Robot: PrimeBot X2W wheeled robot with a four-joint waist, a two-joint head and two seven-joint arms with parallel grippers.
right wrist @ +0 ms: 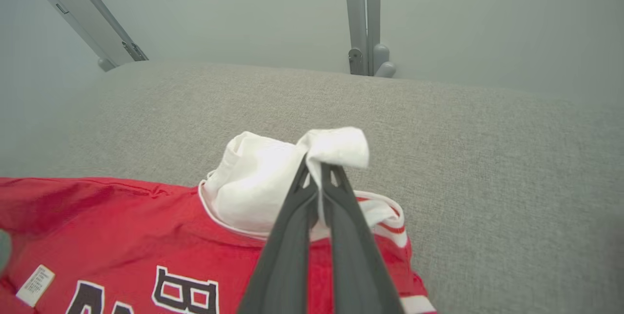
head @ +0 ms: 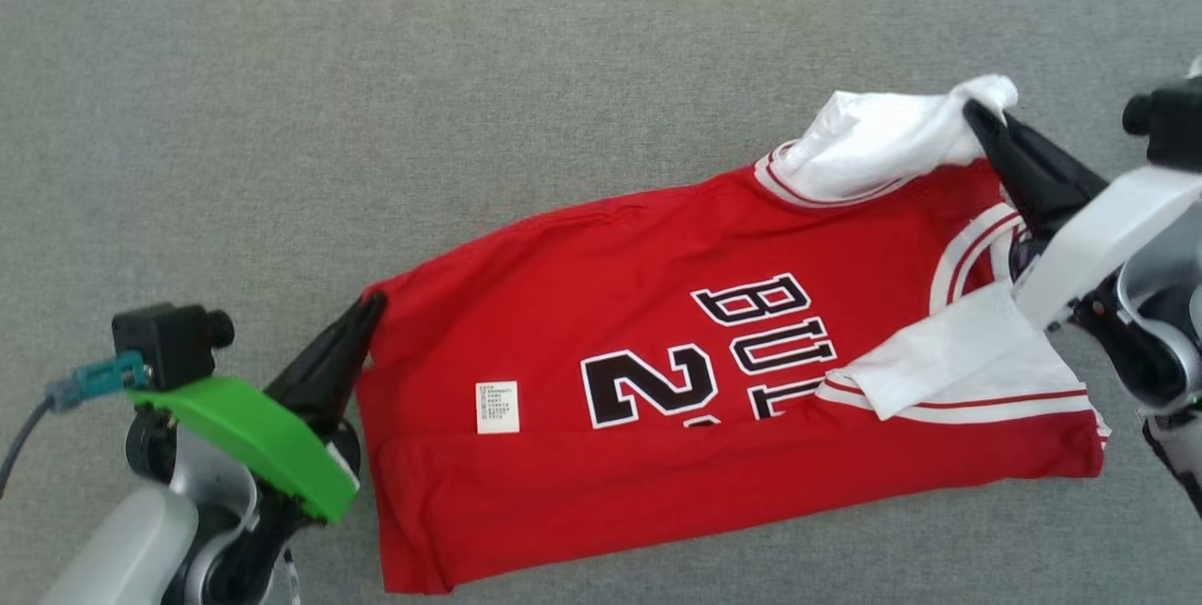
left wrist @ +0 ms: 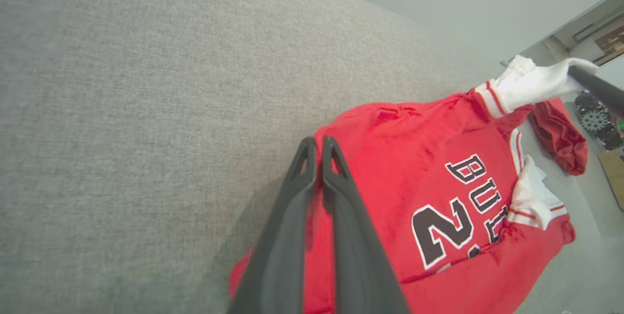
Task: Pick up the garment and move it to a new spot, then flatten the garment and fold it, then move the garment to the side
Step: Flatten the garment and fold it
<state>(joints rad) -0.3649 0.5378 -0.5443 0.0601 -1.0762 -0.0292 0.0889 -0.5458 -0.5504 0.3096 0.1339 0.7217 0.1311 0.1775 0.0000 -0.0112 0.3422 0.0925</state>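
A red jersey with white sleeves and black lettering, the garment, lies partly folded on the grey cloth surface. My left gripper is shut on the garment's far-left hem corner. In the left wrist view its fingers pinch the red edge. My right gripper is shut on the bunched white sleeve at the far right, lifting it slightly. The right wrist view shows its tips clamped on white cloth above the red body. The right gripper's dark finger also appears in the left wrist view.
The grey cloth surface stretches wide to the left and far side of the garment. Grey metal posts stand behind its far edge. Past the right edge, gear-like parts sit lower down.
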